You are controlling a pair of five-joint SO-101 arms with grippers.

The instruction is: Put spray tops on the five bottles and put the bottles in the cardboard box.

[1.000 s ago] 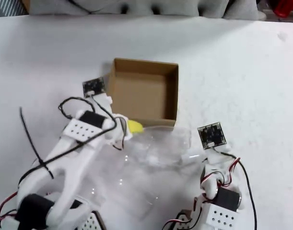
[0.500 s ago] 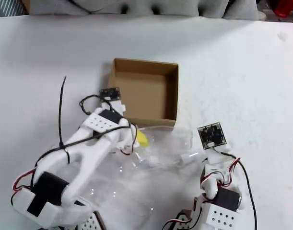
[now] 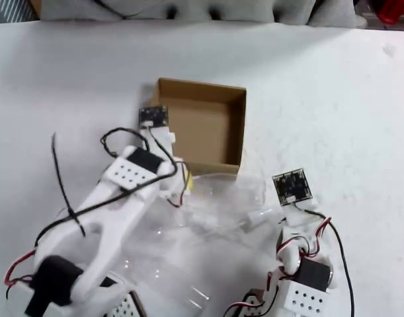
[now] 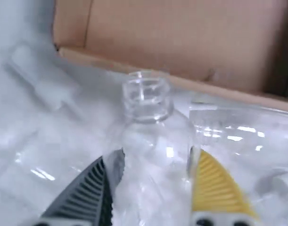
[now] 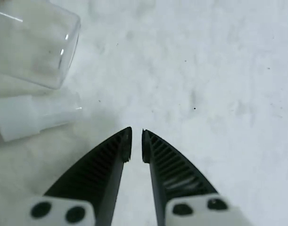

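Several clear bottles (image 3: 218, 198) lie in a heap on the white table, just in front of the cardboard box (image 3: 200, 132). My left gripper (image 4: 153, 188) has its grey and yellow fingers pressed against the sides of one clear bottle (image 4: 148, 136). That bottle's open neck (image 4: 147, 96) has no top and points at the box wall (image 4: 181, 42). In the high view the yellow finger (image 3: 187, 182) sits just in front of the middle of the box's front wall. My right gripper (image 5: 136, 146) is shut on nothing above bare table. A white spray top (image 5: 21, 117) lies beside it.
The box is open and I see nothing inside. The same spray top (image 3: 258, 216) lies between the bottle heap and the right arm (image 3: 299, 264). Another clear bottle (image 5: 33, 47) lies beyond it. A grey cushion edge (image 3: 188, 10) runs along the far side.
My left arm swung right towards the bottle heap, then drew back left and towards the box's front wall. The bottles shifted slightly. The right arm stayed still.
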